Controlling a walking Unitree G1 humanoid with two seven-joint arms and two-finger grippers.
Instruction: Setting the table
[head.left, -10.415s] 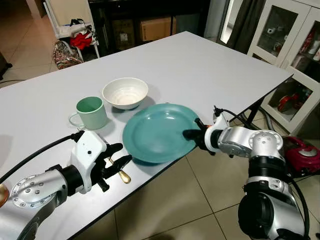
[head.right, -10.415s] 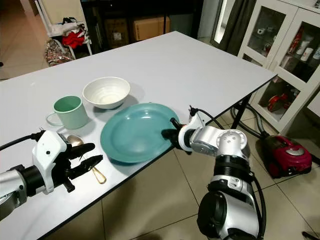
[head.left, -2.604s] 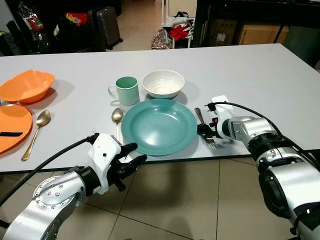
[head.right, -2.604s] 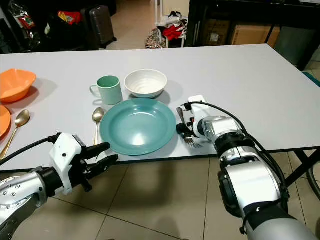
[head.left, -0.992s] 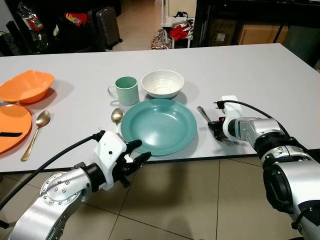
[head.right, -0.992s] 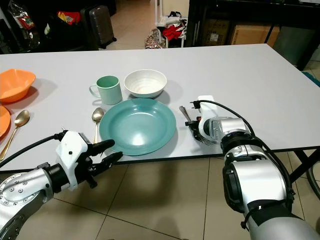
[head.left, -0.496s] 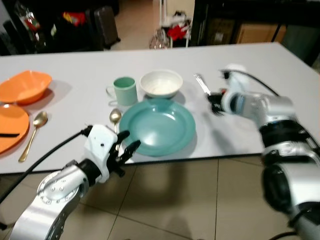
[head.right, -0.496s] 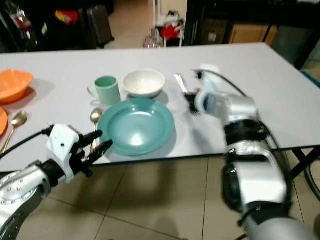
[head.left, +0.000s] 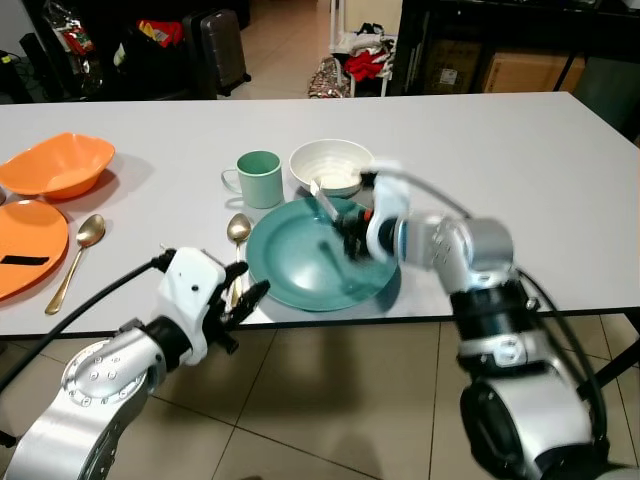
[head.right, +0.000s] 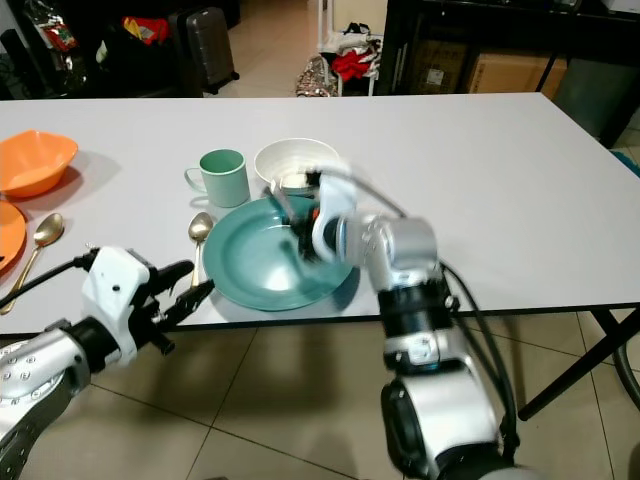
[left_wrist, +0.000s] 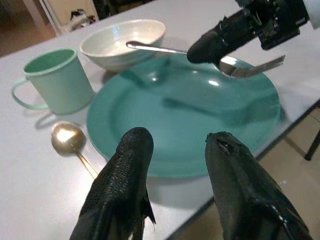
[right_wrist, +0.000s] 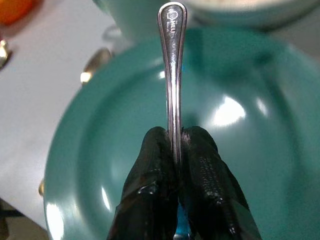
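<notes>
The white table carries a teal plate near its front edge, a gold spoon just left of it, a green mug and white bowl behind, and an orange bowl, orange plate and second gold spoon at the far left.

A polished metal fork gleams above a glossy teal plate; rough-textured matt black fingers pinch it over a smooth, matt white tabletop.
</notes>
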